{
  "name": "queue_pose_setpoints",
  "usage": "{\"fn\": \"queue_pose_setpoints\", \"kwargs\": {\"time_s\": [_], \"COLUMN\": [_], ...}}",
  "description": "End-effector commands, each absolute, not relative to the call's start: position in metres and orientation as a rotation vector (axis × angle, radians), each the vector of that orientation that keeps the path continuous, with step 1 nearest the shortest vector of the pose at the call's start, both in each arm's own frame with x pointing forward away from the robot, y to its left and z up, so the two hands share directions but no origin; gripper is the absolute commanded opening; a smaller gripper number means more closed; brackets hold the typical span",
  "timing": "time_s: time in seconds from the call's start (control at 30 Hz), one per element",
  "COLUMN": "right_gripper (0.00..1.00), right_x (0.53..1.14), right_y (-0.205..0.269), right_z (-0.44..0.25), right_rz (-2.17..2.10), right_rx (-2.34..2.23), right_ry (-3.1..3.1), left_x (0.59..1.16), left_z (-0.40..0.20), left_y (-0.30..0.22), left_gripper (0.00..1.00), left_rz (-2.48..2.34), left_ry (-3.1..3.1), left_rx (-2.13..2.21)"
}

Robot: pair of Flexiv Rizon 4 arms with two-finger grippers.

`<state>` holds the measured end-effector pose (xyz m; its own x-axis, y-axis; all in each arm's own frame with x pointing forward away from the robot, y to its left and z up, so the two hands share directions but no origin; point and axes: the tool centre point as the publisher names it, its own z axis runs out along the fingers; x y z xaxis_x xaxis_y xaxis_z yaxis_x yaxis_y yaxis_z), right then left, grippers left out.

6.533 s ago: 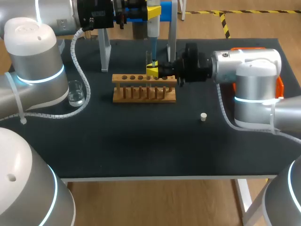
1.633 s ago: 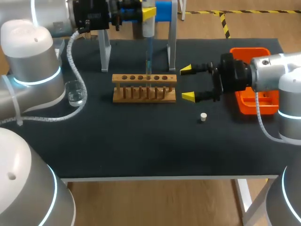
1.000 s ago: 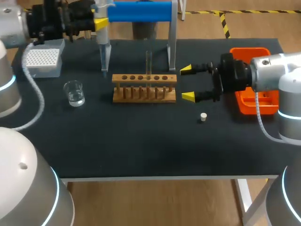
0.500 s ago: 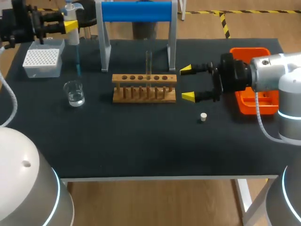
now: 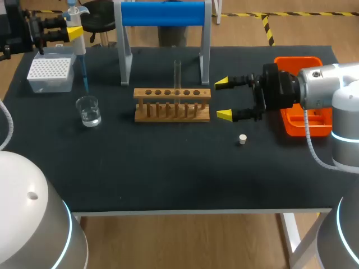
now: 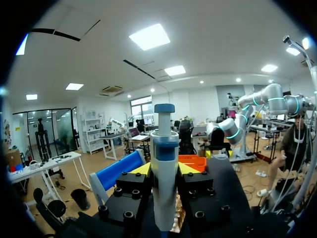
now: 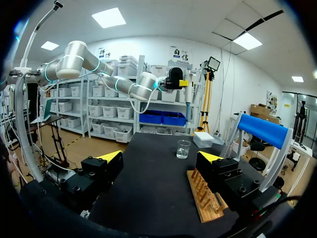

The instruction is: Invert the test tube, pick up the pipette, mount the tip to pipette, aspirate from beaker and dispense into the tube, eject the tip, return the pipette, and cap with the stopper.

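Left gripper [image 5: 75, 32], gripping pipette [image 5: 78, 46], has swung from tube [image 5: 177, 73] to worktop's far-left corner near beaker [image 5: 89, 110]; right gripper [image 5: 223, 98] has opened wide. Dispense likely done.

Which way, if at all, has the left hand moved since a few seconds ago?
Yes. The left hand carried the pipette leftward, from over the wooden rack to beside the tip box.

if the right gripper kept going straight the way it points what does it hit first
Probably the near end of the wooden rack: the open right gripper points straight at it. Height is hard to judge, so it might pass above and meet the test tube standing in the rack.
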<state>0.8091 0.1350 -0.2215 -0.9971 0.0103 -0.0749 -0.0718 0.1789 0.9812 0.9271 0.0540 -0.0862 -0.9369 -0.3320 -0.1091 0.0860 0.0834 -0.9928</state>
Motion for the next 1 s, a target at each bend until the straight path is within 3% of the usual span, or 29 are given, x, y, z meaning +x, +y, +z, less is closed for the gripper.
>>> {"fn": "queue_pose_setpoints", "kwargs": {"time_s": [0.03, 1.0], "right_gripper": [1.00, 1.00], "right_x": [0.8086, 0.8086], "right_y": [0.1335, 0.1335], "right_z": [-0.2208, -0.2208], "right_rz": [1.971, 1.971], "right_rx": [-0.063, -0.063], "right_ry": [2.364, 2.364], "left_x": [0.9315, 0.9245], "left_z": [-0.0907, -0.0972], "left_y": [0.0599, 0.0688], "left_gripper": [0.00, 0.00], "left_rz": [-1.932, -1.942], "left_ry": [2.047, 2.012], "left_rx": [-0.246, -0.333]}}
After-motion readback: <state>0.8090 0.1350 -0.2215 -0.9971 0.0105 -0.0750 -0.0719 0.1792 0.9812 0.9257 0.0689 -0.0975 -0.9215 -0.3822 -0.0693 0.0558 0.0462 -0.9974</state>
